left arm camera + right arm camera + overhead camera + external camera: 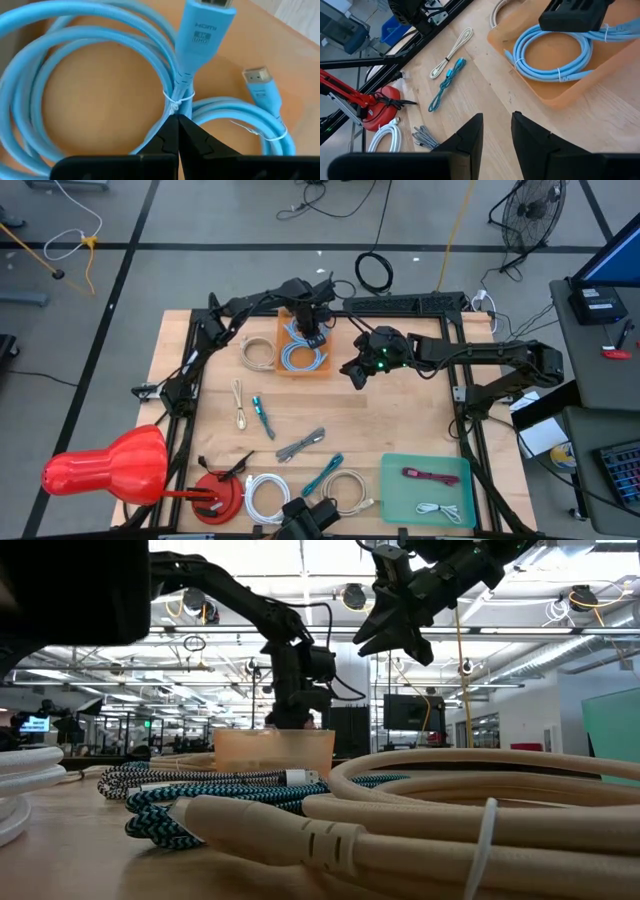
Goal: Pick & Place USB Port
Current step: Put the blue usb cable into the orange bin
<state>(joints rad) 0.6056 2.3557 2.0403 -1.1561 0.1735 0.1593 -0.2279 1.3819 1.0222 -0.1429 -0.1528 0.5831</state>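
Observation:
An orange tray point(300, 367) at the table's far middle holds two coiled light-blue cables point(75, 60); the plug point(204, 30) of one reads HDMI. I cannot make out a USB port on any cable. My left gripper point(178, 119) is shut and points down into the tray, its tips right over the white tie point(174, 103) that binds the larger coil. My right gripper point(496, 125) hangs open in the air to the right of the tray point(555, 100), nothing between its fingers. My left gripper comes from above with its shut fingertips point(170, 127) right at the tied part of the blue coil point(176, 90). I cannot tell whether they touch the cable. The coil lies flat on the tray floor.
A beige coil point(258, 352) lies left of the tray. Nearer lie a teal cable point(262, 415), a grey cable point(300, 445), and white point(265, 495) and beige point(345, 488) coils. A green tray point(395, 505) sits near right, and a red clamp base point(215, 495) near left.

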